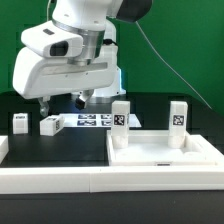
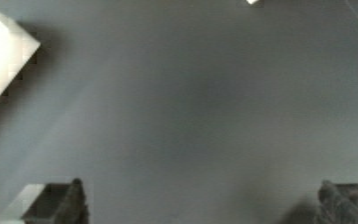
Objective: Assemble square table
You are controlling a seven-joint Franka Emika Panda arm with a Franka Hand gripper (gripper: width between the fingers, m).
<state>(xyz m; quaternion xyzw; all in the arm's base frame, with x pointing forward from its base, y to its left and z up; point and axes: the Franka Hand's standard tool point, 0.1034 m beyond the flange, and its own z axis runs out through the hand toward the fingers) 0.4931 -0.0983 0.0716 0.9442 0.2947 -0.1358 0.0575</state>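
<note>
Long white rail (image 1: 60, 178) borders near edge of black table surface (image 1: 70, 145). Just behind, toward exterior view's right: white plastic square slab with raised rim (image 1: 165, 152), lying flat. First tagged white block leg (image 1: 120, 115) and second leg (image 1: 178, 115) stand upright at its far edge. Third leg (image 1: 20, 122) and fourth leg (image 1: 48, 124) lie loose toward exterior view's left, beside marker board (image 1: 95, 120). Two-finger gripper (image 1: 62, 100) hovers above that area, fingers (image 2: 51, 200) wide apart, nothing between.

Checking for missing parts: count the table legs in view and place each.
4. Two legs sit at the exterior view's left; two more stand upright at the slab's far edge. None looks hidden.
</note>
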